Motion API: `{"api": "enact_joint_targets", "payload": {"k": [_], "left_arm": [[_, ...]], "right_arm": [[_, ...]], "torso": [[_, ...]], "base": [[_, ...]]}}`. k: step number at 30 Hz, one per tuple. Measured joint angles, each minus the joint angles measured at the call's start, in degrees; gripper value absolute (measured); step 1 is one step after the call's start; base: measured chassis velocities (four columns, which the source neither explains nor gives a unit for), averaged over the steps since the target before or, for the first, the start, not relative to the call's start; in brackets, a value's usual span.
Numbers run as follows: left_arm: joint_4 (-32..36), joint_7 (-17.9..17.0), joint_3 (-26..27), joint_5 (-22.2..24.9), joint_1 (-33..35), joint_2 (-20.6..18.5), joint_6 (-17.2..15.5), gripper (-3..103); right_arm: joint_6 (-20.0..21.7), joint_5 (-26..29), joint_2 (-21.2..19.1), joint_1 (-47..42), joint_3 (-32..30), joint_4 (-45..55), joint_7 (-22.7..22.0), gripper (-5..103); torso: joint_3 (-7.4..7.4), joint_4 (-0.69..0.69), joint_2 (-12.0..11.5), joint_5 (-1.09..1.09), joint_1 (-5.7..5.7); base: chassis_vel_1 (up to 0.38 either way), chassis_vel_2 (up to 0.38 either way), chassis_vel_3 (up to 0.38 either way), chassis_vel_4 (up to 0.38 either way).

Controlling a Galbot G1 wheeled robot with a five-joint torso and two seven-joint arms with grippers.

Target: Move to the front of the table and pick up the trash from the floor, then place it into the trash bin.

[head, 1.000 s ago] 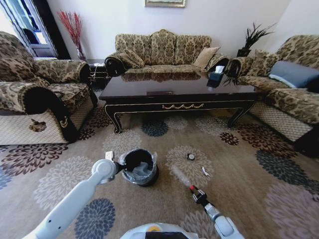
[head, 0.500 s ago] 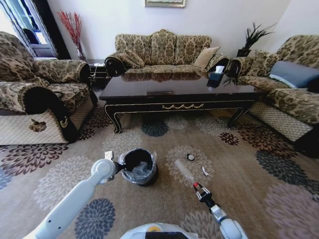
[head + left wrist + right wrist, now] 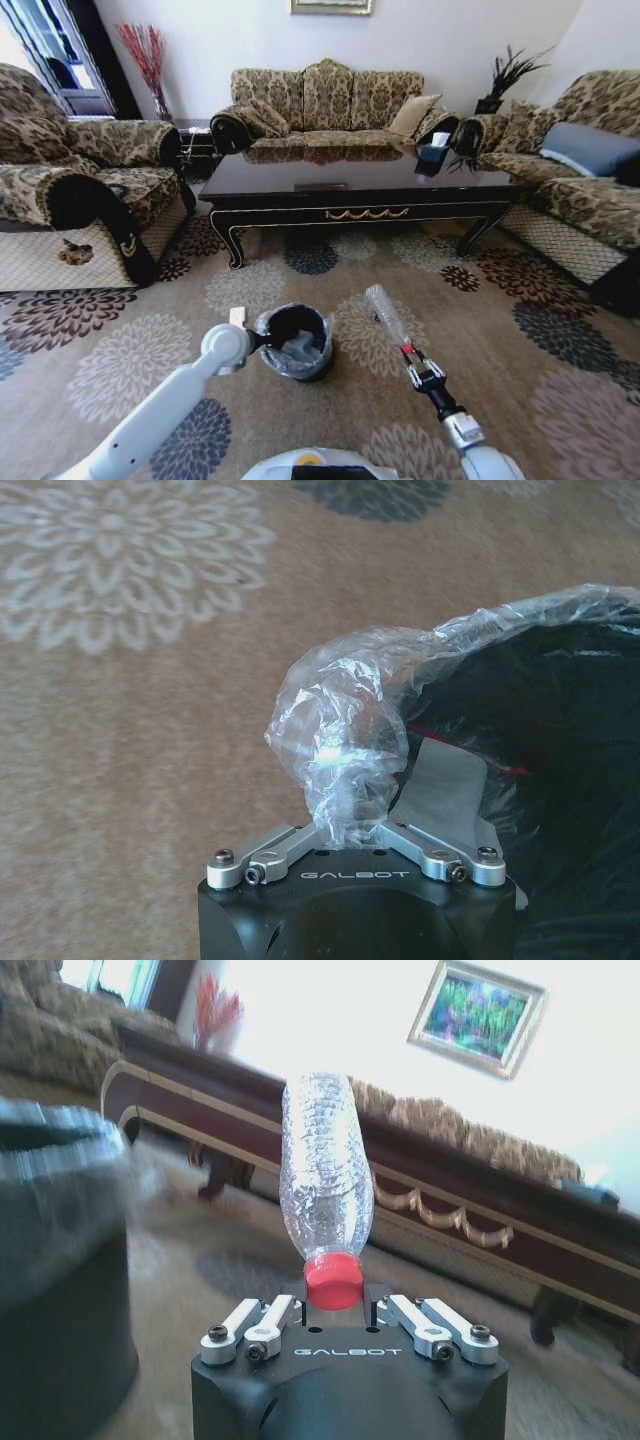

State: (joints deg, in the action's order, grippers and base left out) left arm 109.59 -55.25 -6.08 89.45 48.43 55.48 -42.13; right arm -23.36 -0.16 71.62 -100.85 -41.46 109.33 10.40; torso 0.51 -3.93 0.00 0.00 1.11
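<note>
Bottle: the clear plastic bottle (image 3: pixel 385 312) is off the floor (image 3: pixel 520 380), held up by its red cap (image 3: pixel 333 1282) and leaning toward the table (image 3: pixel 360 185); the trash bin (image 3: pixel 295 343) is near, on its left.
Handling: empty, thin-walled and light, easily crushed and slick along the body; the cap and neck are the stiff part, so taking it there looks the sound choice.
Right gripper: the right gripper (image 3: pixel 417 363) is clamped on the bottle at the cap.
Left gripper: the left gripper (image 3: pixel 350 842) pinches a bunched fold of the bin's clear liner bag (image 3: pixel 345 730) at the rim, probably steadying the bin, though the fingertips are hidden under the plastic.
Change: a second ago the bottle lay flat on the carpet with the right gripper at its cap; now it is raised, and the bin sits a little nearer it.
</note>
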Motion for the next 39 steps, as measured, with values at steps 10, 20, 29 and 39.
{"api": "enact_joint_targets", "payload": {"k": [10,20,29,39], "left_arm": [[-3.86,-1.72,-9.04,0.58,-6.58,4.24,0.0,0],[-4.95,-4.4,-13.47,3.25,-10.59,7.19,0.0,0],[-2.82,-5.07,-13.95,4.22,-10.53,6.72,-0.01,0],[-1.56,-5.06,-11.9,4.45,-9.03,5.6,-0.02,0]], "right_arm": [[2.1,-0.75,1.2,-4.19,7.16,13.0,-0.37,27],[1.82,-4.67,1.8,-5.56,13.14,14.05,-0.34,27],[1.58,-6.94,1.72,-4.29,14.89,10.32,-0.2,27],[0.87,-7.24,1.58,-2.87,14.62,6.57,-0.36,24]], "torso": [[0.0,0.0,0.0,0.0,0.0],[0.0,0.0,0.0,0.0,0.0],[0.0,0.01,0.0,0.01,0.0],[0.0,0.01,0.0,0.0,0.0]], "base": [[0.0,0.0,0.0,0.0],[0.0,0.0,0.0,0.0],[0.0,0.0,0.0,0.0],[0.0,0.0,0.0,0.0]]}}
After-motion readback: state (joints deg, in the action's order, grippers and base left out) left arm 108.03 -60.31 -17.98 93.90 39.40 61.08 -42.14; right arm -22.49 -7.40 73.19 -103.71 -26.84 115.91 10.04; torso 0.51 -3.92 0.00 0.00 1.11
